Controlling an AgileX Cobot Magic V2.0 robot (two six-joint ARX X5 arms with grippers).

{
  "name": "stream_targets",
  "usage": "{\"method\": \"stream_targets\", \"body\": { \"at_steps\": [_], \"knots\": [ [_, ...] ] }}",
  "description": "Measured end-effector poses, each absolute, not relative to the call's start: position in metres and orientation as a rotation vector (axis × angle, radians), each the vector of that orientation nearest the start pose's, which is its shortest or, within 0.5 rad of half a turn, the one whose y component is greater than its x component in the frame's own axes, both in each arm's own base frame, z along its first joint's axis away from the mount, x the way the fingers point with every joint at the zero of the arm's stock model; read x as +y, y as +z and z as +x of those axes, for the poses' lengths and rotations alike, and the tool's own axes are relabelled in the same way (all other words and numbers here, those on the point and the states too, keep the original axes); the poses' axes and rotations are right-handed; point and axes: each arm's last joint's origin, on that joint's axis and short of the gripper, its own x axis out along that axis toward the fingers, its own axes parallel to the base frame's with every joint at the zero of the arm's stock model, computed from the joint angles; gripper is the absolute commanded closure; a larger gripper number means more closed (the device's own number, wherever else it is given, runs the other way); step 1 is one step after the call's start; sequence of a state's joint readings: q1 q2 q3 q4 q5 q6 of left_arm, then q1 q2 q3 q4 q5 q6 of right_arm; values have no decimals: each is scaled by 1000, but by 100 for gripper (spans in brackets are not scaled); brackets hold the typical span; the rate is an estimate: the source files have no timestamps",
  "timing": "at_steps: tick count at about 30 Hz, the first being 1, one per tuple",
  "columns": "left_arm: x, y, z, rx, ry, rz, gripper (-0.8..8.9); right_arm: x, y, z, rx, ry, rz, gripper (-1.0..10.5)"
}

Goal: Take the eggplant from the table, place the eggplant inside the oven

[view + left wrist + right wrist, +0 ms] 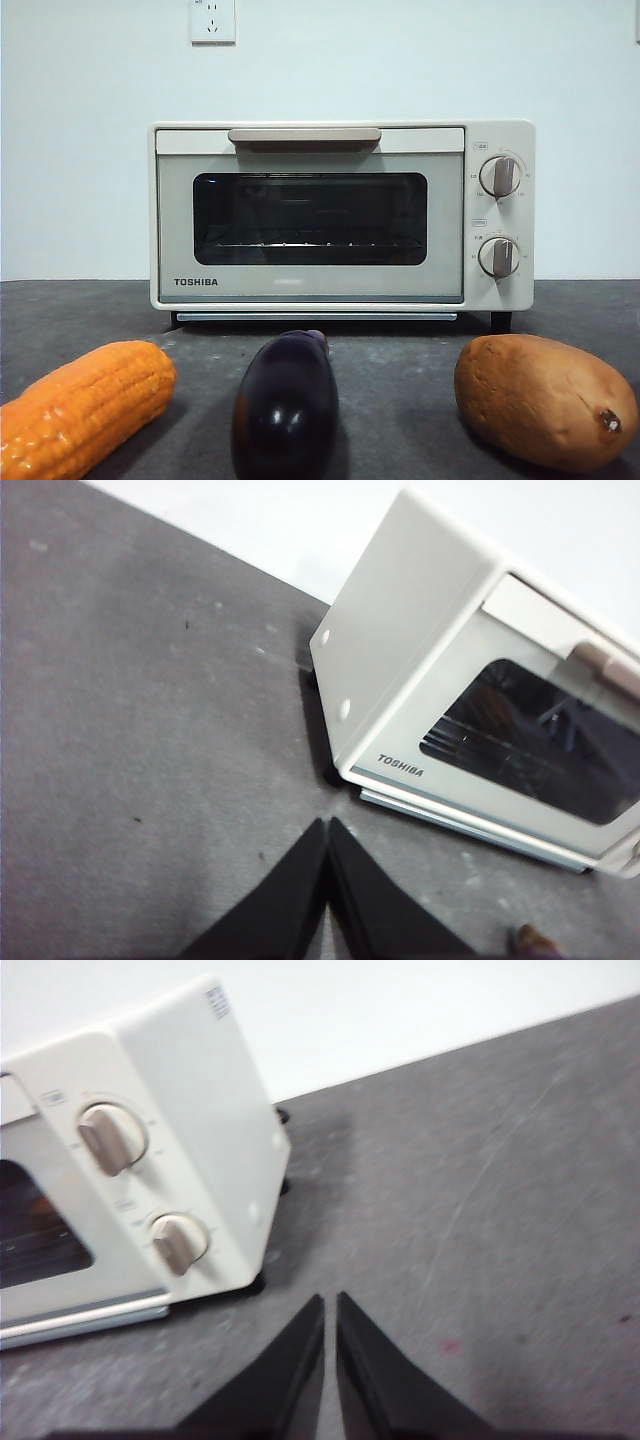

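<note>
Eggplant (286, 400): glossy, dark purple to near black, lying on the counter (390, 370) at the near centre, lengthwise toward the oven, its far tip pointing at the door. Free of any fingers, nothing touching it.

Corn cob (85, 408): orange, lying to the left of the eggplant, apart from it, angled and cut off by the near left corner of the front view.

Sweet potato (545, 400): brown, rough-skinned, lying to the right of the eggplant, apart from it, with a dark stub at its near right end.

Oven (340, 215): cream-beige, marked TOSHIBA at the lower left of its door, standing beyond all three vegetables at the far centre of the counter. Door closed; dark glass window with a wire rack visible behind it; beige handle bar (304, 135) along the top of the door; two round knobs (499, 176) stacked on the right panel.

Counter: dark grey, faintly speckled, matte.

Wall (80, 150): pale, behind the oven, carrying a white socket (212, 20) at upper left.

Left gripper (327, 825): above the bare counter off the oven's left front corner, black fingers pressed together, holding nothing.

Right gripper (330, 1300): above the bare counter off the oven's right front corner, fingers drawn narrow with only a slit between them, holding nothing.
</note>
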State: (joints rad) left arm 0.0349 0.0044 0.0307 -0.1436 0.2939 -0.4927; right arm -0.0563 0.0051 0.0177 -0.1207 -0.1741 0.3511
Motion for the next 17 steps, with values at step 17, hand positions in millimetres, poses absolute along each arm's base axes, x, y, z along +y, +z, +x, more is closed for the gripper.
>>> {"method": "stream_targets", "body": {
  "at_steps": [17],
  "knots": [
    [-5,203,88,232,-207,-571,808,2,244,73,132,120,404,942]
  ]
}}
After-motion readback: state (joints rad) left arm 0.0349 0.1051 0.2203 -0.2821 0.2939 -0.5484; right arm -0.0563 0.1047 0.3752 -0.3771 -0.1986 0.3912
